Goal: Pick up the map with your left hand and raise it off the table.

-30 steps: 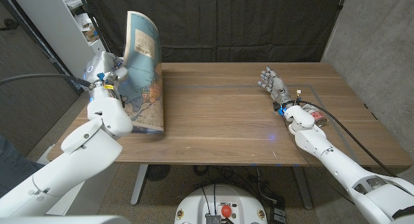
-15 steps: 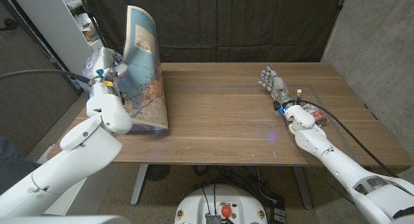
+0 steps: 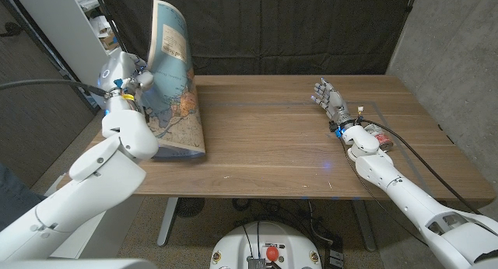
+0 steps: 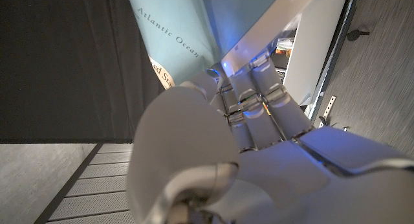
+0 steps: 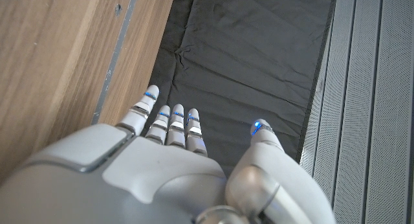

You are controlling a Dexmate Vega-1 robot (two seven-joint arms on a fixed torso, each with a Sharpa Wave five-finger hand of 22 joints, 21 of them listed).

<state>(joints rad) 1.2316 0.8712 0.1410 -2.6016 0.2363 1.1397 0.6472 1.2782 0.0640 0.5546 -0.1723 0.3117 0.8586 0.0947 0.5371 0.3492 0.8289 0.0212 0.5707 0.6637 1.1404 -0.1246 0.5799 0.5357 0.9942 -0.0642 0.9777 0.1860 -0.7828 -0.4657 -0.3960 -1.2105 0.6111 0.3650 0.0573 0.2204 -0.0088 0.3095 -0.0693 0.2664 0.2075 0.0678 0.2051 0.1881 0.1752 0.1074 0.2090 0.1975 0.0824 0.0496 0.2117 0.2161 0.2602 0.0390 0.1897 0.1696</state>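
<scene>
A large blue map (image 3: pixel 175 75) stands curled and upright at the table's left side, its lower edge still on the wood near the front left. My left hand (image 3: pixel 128 86) grips its left edge partway up. In the left wrist view my left hand (image 4: pixel 252 107) has its fingers closed against the pale blue sheet (image 4: pixel 171 36), which reads "Atlantic Ocean". My right hand (image 3: pixel 328 98) hovers above the table's right side, fingers apart and holding nothing. The right wrist view has my right hand (image 5: pixel 174 140) with straight fingers over the wood.
The wooden table (image 3: pixel 272 137) has a faint rectangle outlined at its right. A black curtain (image 3: pixel 296 28) hangs behind the table. A white shelf unit (image 3: pixel 78 28) stands at the back left. A small red and white object (image 3: pixel 381 137) lies by my right wrist.
My left hand has moved slightly up with the map. The map's lower edge has slid a little to the right along the table. My right hand has not moved.
</scene>
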